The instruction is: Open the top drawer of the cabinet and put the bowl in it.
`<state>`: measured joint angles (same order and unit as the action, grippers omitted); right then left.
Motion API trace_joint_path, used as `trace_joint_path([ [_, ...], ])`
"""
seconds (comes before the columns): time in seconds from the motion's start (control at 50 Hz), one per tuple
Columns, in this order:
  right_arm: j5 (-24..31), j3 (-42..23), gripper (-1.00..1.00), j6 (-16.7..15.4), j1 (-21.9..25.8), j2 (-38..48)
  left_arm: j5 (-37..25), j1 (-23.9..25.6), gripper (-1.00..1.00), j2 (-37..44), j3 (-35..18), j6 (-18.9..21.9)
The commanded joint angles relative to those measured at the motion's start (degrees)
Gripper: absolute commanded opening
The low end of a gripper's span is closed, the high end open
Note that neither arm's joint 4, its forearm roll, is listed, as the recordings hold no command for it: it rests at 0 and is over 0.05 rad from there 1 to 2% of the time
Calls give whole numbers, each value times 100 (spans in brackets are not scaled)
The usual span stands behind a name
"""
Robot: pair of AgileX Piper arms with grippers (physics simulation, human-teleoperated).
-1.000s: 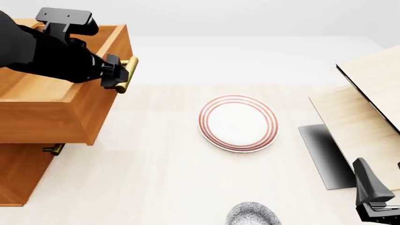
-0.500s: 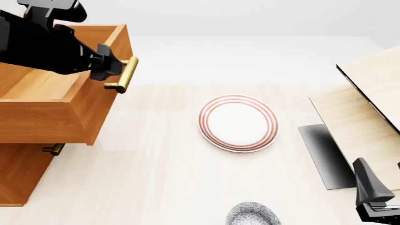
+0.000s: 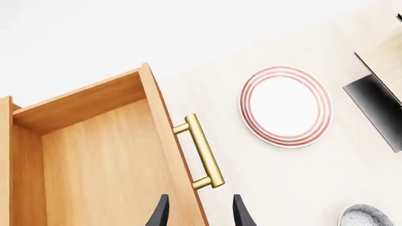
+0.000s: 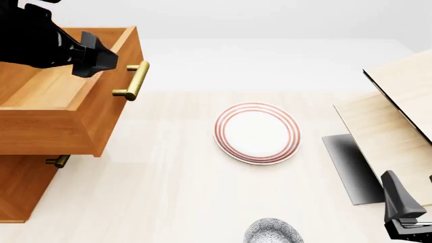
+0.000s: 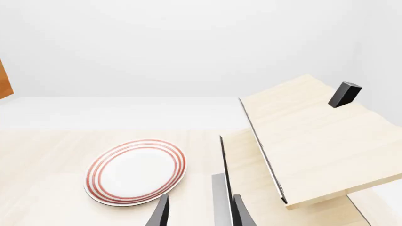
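Drawer status: the top drawer [image 4: 60, 109] of the cabinet [image 4: 20, 190] sits pulled out, and my left gripper [image 4: 94, 59] hangs above its front edge, clear of the brass handle [image 4: 133, 81], fingers spread with nothing between them. The bowl [image 4: 271, 232] is way down at the near edge of the table [image 4: 169, 192], well apart from the drawer, with the red-ringed plate [image 4: 257, 132] behind the bowl. My right gripper [image 5: 197, 212] is low at the right side by the pale wood structure [image 4: 398, 116], fingers parted too, holding nothing.
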<state>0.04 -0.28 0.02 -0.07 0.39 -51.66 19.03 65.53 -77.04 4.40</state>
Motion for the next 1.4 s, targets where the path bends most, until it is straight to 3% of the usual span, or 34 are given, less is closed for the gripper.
trace_joint_path([
  [0.02,2,4,100,-2,0,-10,-148,-360,100,-535,137,792],
  [0.08,2,4,100,-2,2,-11,-170,-92,100,-479,62,763],
  [0.12,2,4,100,-2,0,-10,-194,-165,100,-578,157,957],
  [0.32,3,4,100,-2,1,-9,-371,225,100,-725,-130,930],
  [0.58,2,4,100,-2,1,-10,-318,835,100,-872,81,949],
  [0.8,2,4,100,-1,0,-11,-150,1504,100,-742,138,600],
  [0.96,2,4,100,-2,1,-10,-199,1605,100,-944,339,407],
  [1.14,2,4,100,-4,1,-10,33,2198,100,-696,488,-271],
  [1.4,1,4,100,0,1,-11,305,2509,100,-792,1071,-328],
])
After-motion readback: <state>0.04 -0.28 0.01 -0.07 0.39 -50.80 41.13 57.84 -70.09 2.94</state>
